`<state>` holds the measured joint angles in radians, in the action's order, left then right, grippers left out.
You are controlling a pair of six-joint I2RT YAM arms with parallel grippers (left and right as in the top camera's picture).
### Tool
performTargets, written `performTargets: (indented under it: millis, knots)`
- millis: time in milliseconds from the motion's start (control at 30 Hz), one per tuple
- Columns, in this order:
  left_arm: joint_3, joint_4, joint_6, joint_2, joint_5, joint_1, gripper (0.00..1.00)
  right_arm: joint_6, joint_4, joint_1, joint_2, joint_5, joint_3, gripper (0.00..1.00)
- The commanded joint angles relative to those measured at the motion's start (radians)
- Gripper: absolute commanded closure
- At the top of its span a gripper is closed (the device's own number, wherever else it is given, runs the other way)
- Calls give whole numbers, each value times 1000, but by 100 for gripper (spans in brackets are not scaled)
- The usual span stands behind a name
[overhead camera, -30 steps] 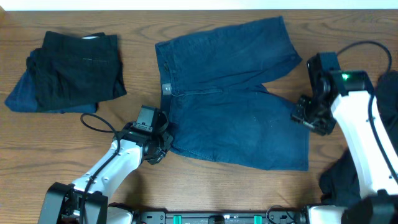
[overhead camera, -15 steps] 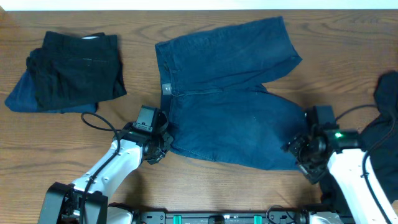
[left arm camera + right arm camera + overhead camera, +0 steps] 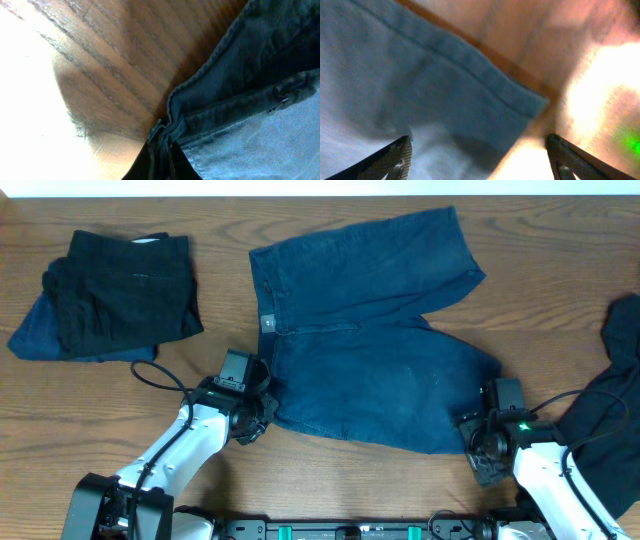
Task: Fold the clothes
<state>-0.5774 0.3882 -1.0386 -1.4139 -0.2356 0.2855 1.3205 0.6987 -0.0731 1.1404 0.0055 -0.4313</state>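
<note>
The dark blue denim shorts (image 3: 370, 340) lie flat at the centre of the brown wooden table (image 3: 330, 480), with the waistband toward 9 o'clock and the legs toward 3 o'clock. The left gripper (image 3: 262, 418), at the shorts' 7 o'clock corner, pinches the waistband edge. The right gripper (image 3: 476, 442), at the 4 o'clock hem corner, has its fingers spread. A folded stack of black and navy garments (image 3: 120, 295) sits at 10 o'clock.

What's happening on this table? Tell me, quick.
Two robot arms are folding denim shorts, spread flat on the wooden table. The left gripper is shut on the waistband's near corner. The right gripper stands open at the near leg's hem corner, not yet gripping. A folded dark pile sits far left; another dark garment lies at the right edge.
</note>
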Motion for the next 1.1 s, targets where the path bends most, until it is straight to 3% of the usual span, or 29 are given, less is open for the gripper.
performTargets:
  millis: [0,167,233,400,700,800,1067]
  knots:
    - [14,33,17,-10,22,2,94,74,-62,9,16,106,69,17]
    - [14,33,17,-10,19,2,94,74,-106,9,16,134,106,25]
    - [14,33,17,-10,19,2,94,74,-104,9,16,154,110,45]
    - [14,33,17,-10,19,2,94,74,-102,9,16,167,113,68]
    - [14,33,17,-10,19,2,94,70,-67,9,16,167,113,83]
    - [14,33,17,-10,19,2,94,69,-60,9,16,151,113,99]
    - [5,76,167,24,-5,1,94,-196,-64,9,8,70,70,99]
